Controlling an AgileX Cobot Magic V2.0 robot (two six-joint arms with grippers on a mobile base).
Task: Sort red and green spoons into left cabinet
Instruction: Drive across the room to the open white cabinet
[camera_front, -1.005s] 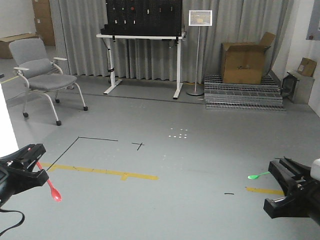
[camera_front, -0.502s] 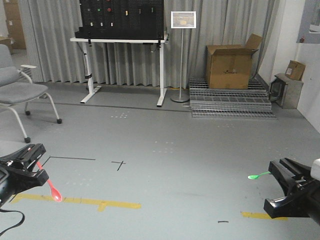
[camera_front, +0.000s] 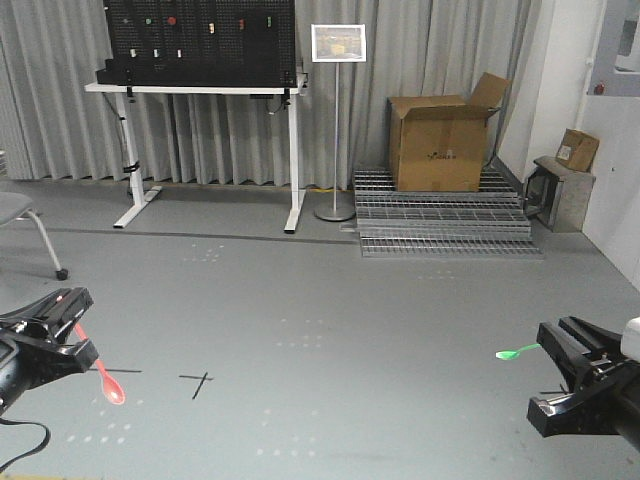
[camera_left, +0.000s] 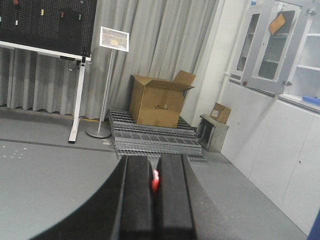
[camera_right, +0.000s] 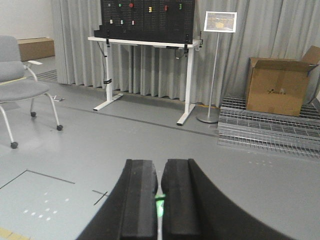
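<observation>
My left gripper (camera_front: 62, 325) at the lower left is shut on a red spoon (camera_front: 108, 383), whose bowl hangs down and to the right. In the left wrist view the red spoon (camera_left: 155, 180) shows as a sliver between the closed fingers (camera_left: 137, 195). My right gripper (camera_front: 560, 345) at the lower right is shut on a green spoon (camera_front: 515, 352), its bowl sticking out to the left. In the right wrist view the green spoon (camera_right: 159, 205) shows between the closed fingers (camera_right: 141, 197). White cabinets (camera_left: 280, 150) with glass doors stand at the right of the left wrist view.
Ahead is grey floor (camera_front: 330, 300) with a taped cross (camera_front: 196, 382). A white table with a black pegboard (camera_front: 200, 60), a sign stand (camera_front: 336, 120), a cardboard box (camera_front: 440, 140) on metal grates (camera_front: 440, 225), and a chair leg (camera_front: 50, 250) stand at the back.
The whole view has swung to the right: table, sign stand and box have shifted left in frame, and the chair has nearly left view. Both grippers keep their spoons.
</observation>
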